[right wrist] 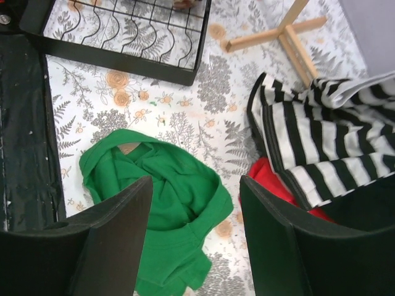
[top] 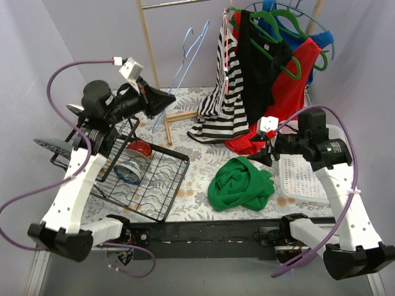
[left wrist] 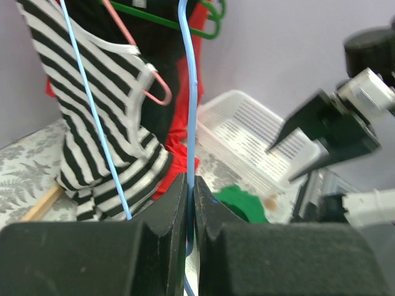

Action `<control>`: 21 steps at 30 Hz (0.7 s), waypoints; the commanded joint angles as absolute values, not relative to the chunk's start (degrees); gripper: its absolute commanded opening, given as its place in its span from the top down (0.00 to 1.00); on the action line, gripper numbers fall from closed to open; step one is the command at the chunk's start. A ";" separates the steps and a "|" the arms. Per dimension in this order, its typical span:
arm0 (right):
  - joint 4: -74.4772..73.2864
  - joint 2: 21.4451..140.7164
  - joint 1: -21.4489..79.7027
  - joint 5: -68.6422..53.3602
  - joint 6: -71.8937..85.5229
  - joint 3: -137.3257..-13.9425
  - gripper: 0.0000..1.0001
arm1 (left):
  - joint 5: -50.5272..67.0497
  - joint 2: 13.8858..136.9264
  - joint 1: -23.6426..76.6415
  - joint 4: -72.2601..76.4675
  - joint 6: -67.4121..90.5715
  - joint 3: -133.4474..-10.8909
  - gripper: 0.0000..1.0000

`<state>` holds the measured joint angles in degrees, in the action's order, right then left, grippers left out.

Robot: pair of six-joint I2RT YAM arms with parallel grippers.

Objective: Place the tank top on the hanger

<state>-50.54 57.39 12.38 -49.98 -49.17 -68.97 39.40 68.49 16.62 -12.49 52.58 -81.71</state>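
The bright green tank top [top: 239, 184] lies crumpled on the floral tablecloth at front centre. It also shows in the right wrist view [right wrist: 166, 209] and partly in the left wrist view [left wrist: 244, 203]. The thin light-blue wire hanger [top: 185, 68] stands up at the back left of the clothes rack. My left gripper [top: 168, 98] is shut on the hanger's wire [left wrist: 190, 92], which runs up from between its fingers [left wrist: 191, 185]. My right gripper [top: 262, 154] is open and empty, hovering over the tank top's right side [right wrist: 194, 182].
A black wire dish rack [top: 160, 185] with bowls stands at the left. A white basket [top: 302, 179] stands at the right. The striped top [top: 225, 92], the red garment [top: 290, 92] and green plastic hangers [top: 284, 31] hang at the back. A wooden rack foot [top: 179, 117] lies behind.
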 commanded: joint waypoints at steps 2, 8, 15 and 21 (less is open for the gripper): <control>-55.45 55.99 12.30 -53.96 -53.35 -77.24 0.33 | 47.71 59.51 16.70 -17.39 54.40 -76.29 1.00; -61.52 58.27 12.22 -54.84 -56.77 -88.32 0.32 | 57.37 56.43 16.70 -22.75 54.58 -73.48 1.00; -66.62 59.68 12.22 -55.63 -58.53 -97.47 0.31 | 67.39 57.22 17.05 -23.65 56.07 -69.01 1.00; -66.01 59.68 12.30 -58.17 -59.67 -93.88 0.31 | 68.38 60.73 24.84 -23.12 55.72 -66.45 1.00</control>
<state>-64.79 59.33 12.38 -54.85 -58.06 -95.72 64.64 59.22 19.18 -22.94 55.94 -67.29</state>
